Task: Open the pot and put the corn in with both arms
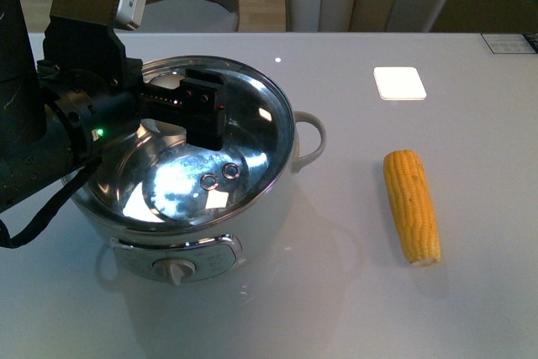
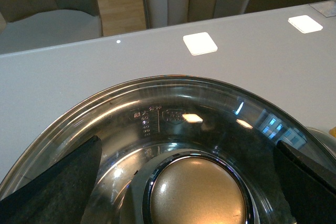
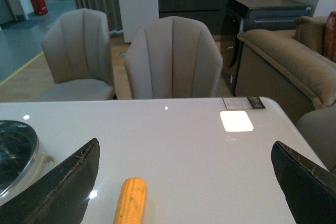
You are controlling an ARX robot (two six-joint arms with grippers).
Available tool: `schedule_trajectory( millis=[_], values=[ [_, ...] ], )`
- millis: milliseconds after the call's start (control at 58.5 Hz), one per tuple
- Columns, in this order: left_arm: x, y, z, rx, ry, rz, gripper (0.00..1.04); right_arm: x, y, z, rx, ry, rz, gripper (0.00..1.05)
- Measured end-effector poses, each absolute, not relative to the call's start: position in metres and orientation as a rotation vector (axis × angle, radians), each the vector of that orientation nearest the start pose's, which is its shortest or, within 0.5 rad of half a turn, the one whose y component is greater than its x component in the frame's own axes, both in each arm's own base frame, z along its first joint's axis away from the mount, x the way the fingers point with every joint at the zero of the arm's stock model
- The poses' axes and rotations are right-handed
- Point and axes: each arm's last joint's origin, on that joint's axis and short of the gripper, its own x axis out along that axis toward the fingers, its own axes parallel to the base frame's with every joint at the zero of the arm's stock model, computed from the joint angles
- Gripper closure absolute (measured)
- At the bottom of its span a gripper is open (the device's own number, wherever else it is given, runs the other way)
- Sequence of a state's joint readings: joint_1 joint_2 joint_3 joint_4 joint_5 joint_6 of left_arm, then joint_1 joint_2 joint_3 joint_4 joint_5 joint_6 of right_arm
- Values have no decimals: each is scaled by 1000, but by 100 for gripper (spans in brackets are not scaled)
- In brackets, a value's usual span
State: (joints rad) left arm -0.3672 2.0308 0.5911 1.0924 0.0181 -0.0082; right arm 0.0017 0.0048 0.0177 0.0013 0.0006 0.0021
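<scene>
The white pot [image 1: 282,195] stands at the left of the table with its glass lid [image 1: 248,136] on. My left gripper [image 1: 200,108] hangs open over the lid's middle. In the left wrist view its two black fingers [image 2: 52,182] flank the bronze-coloured lid knob [image 2: 197,192] without touching it, and the left gripper [image 2: 187,142] is centred just above the knob. The corn [image 1: 411,205] lies on the table to the right of the pot, lengthwise front to back. The right gripper [image 3: 185,144] is open above the table, with the corn [image 3: 130,200] below and between its fingers, nearer one of them.
A small white square of reflected light [image 1: 399,82] lies behind the corn. The pot's cream handle [image 1: 308,136] juts toward the corn, and its control knob [image 1: 175,270] faces front. Chairs [image 3: 173,59] stand beyond the table's far edge. The right arm is out of the front view.
</scene>
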Motion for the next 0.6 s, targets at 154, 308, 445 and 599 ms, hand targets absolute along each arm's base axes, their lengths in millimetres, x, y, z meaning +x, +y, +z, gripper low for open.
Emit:
schedule_trajectory(
  millis=[154,308,445,599],
  values=[
    [297,-118,68,57,359,-385,7,97,0,169,2,-14,1,9],
    [297,-118,67,55,361,-372,11,97,0,169,2,-14,1,9],
    [296,-120,66,51,364,-373,16,97,0,169,2,-14,1,9],
    [295,-122,63,50,375,-378,28,97,0,169,2,-14,1,9]
  ],
)
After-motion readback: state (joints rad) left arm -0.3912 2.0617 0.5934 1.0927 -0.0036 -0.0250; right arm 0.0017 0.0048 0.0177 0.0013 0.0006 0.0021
